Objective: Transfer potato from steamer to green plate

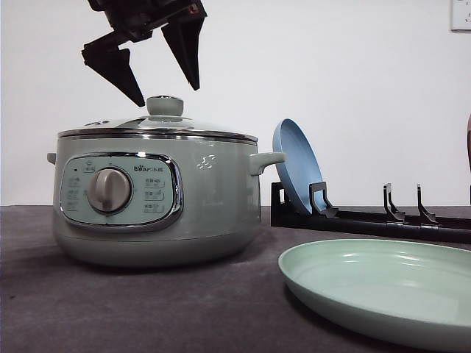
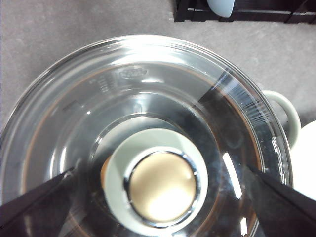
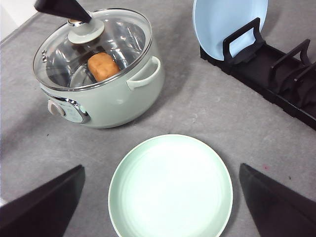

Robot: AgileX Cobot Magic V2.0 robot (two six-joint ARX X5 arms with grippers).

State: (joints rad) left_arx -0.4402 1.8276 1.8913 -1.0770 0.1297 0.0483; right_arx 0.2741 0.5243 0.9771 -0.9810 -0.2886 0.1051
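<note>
One potato [image 3: 103, 66] lies under the steamer [image 1: 158, 198] lid, below the spread left pincer [image 1: 168, 88].

Glass lid [image 3: 94, 47] shuts the steamer [image 1: 158, 198], blocking your way to the potato [image 3: 103, 66]. Green plate [image 3: 170, 187] lies open from above; dish rack [image 1: 368, 217] stands behind it.

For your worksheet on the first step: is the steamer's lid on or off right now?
On. The glass lid sits flat on the steamer rim, knob upright, with the potato visible beneath it. The left gripper hangs above, jaws spread.
</note>
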